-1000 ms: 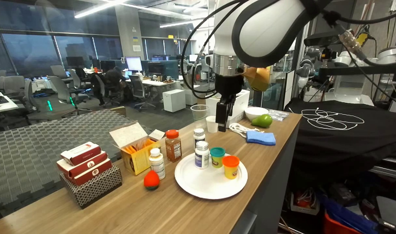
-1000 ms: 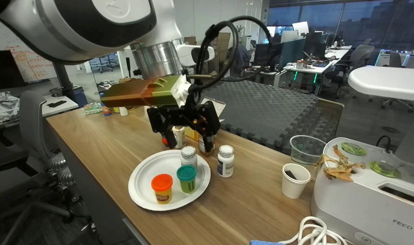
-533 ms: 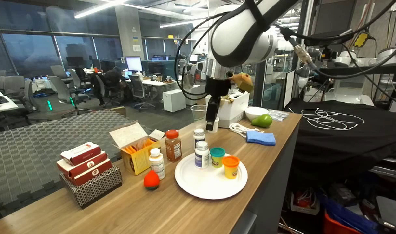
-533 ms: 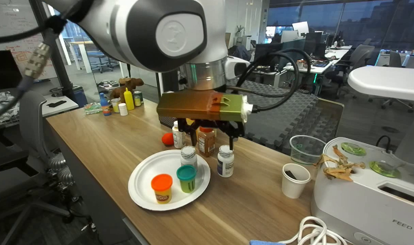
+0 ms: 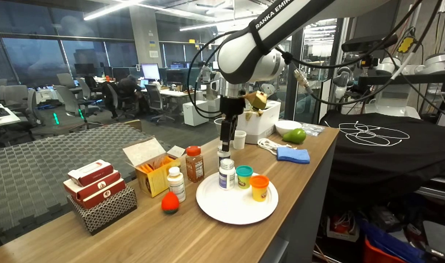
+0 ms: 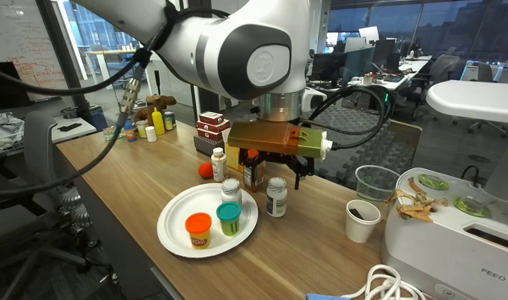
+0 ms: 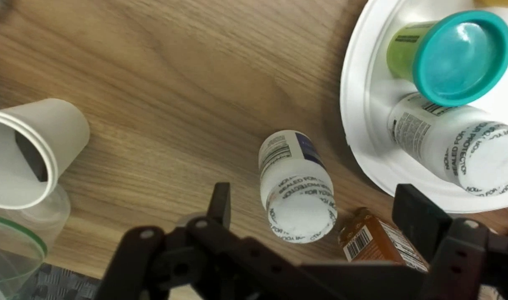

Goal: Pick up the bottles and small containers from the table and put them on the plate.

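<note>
My gripper [image 7: 314, 198] is open and empty above a white bottle [image 7: 295, 187] with a sealed white cap. That bottle stands on the table beside the plate and shows between the fingers. In an exterior view the gripper [image 5: 225, 148] partly hides it. The white paper plate [image 6: 166, 233] holds a similar white bottle [image 6: 231, 193], a teal-lidded container [image 6: 229, 218] and an orange-lidded container [image 6: 199, 231]. A brown bottle with a red lid [image 5: 195, 166] and a white-capped bottle [image 5: 177, 186] stand on the table beside the plate.
A paper cup [image 6: 362, 221], a clear cup [image 6: 377, 183] and a white machine [image 6: 450, 258] stand nearby. A yellow box [image 5: 156, 179], a red-and-green object [image 5: 170, 202] and stacked red boxes [image 5: 94, 184] are beyond the bottles. A blue cloth [image 5: 293, 155] lies near the edge.
The gripper has moved down and away from above the plate to the white bottle beside it. It stays open. The objects on the table and plate have not moved.
</note>
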